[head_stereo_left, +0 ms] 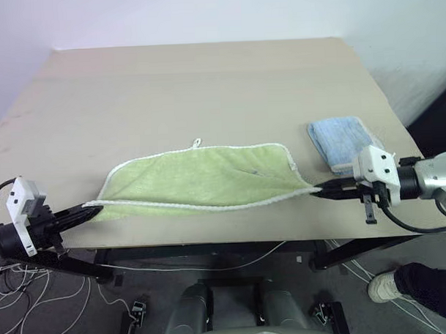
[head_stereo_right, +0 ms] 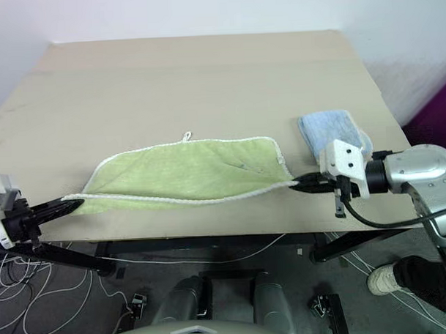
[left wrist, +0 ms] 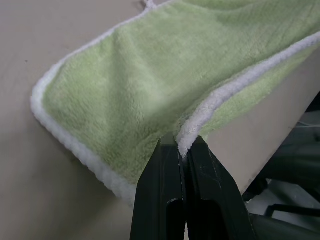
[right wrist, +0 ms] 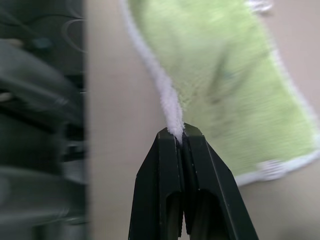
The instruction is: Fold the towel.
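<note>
**Towel fold: first fold still under way, both corners pinched**

So nearest the robot, along the front edge of the surface, both claws have hold of the towel. The left claw is clamped tight on the towel's near-left corner, and the wrist view shows the white edging squeezed right between its fingers. The right claw is doing the same on the near-right corner, closed on the white trim. Between them the front hem runs as a shallow sagging line just at the surface's front lip.

The towel itself lies across the near-middle of the surface as a long strip, and it isn't doubled over yet: the held edge is up in the air in front of the part still on the table, with the little white loop poking out at the far edge. My read is the first lengthwise fold is still being made. Left to do: lay the held edge over the far edge, release, smooth it, then probably fold it across end to end.

Just past the right claw, a folded light blue cloth sits apart from the towel. Further back it's just bare tabletop.
</note>
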`<act>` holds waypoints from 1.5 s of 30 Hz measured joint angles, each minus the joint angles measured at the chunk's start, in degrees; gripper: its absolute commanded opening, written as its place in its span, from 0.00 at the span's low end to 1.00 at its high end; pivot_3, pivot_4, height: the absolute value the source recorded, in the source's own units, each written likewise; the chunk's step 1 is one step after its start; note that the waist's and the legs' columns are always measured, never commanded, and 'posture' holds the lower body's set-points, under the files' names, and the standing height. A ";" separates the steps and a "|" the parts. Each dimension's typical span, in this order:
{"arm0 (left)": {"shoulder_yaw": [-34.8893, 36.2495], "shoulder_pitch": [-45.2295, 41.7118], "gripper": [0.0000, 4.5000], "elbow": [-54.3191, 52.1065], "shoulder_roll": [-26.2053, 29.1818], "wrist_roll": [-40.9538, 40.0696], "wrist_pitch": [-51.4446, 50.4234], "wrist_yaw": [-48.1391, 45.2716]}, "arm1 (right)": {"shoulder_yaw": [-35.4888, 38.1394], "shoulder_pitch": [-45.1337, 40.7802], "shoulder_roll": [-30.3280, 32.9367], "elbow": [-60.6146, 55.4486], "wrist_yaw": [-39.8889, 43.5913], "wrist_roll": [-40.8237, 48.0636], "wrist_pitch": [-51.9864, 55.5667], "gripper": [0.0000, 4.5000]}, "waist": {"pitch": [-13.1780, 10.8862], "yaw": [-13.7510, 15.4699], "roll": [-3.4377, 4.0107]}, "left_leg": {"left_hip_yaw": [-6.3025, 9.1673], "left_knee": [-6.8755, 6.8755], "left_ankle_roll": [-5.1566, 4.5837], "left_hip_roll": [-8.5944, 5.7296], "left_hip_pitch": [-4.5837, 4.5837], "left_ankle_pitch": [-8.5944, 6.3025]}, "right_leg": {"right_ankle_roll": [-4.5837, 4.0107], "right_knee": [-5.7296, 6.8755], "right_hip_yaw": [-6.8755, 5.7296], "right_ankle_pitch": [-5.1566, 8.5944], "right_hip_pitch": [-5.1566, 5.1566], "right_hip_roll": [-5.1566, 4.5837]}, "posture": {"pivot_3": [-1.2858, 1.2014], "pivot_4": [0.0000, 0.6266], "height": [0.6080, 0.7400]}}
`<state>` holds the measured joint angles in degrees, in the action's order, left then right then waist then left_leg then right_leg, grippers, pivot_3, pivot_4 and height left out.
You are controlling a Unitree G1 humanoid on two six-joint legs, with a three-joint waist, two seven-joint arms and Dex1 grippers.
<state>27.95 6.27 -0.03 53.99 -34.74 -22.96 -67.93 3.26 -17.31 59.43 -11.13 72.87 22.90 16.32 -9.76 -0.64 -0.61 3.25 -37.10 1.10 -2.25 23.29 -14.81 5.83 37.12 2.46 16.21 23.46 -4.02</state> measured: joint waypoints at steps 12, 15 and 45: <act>-11.10 -22.44 0.00 23.15 -4.39 15.70 14.84 11.47 | -11.85 -22.10 -12.40 28.61 -2.86 -14.60 -12.08 0.00 | 0.00 -0.20 -0.01 | -0.09 0.01 0.01 -0.09 0.13 0.01 | 0.04 0.05 -0.05 -0.02 0.23 0.10 | 0.52 0.24 1.00; -13.75 -25.99 0.00 28.90 -5.62 19.17 18.28 13.41 | -13.58 -26.52 -15.69 37.31 -3.94 -17.65 -15.81 0.00 | 0.00 -0.26 -0.01 | -0.11 -0.01 0.01 -0.09 0.15 0.01 | 0.04 0.10 -0.03 -0.03 0.27 0.20 | 0.52 0.24 1.00; -5.99 -20.21 0.98 24.92 -7.38 15.14 17.66 17.85 | 2.24 -16.88 -19.00 26.13 -18.52 -8.58 -2.00 1.00 | 0.02 -0.12 -0.04 | -0.02 -0.06 0.02 -0.02 0.26 0.02 | 0.05 0.18 0.06 -0.03 0.33 0.13 | 0.52 0.24 1.00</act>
<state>21.96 -13.94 24.88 46.61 -19.60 -5.30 -50.08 5.50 -34.20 40.43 15.00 54.36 14.32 14.32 -9.74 -0.76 -0.65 3.23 -37.16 1.11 -2.27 23.55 -14.79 5.87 37.30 2.52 16.18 23.79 -3.88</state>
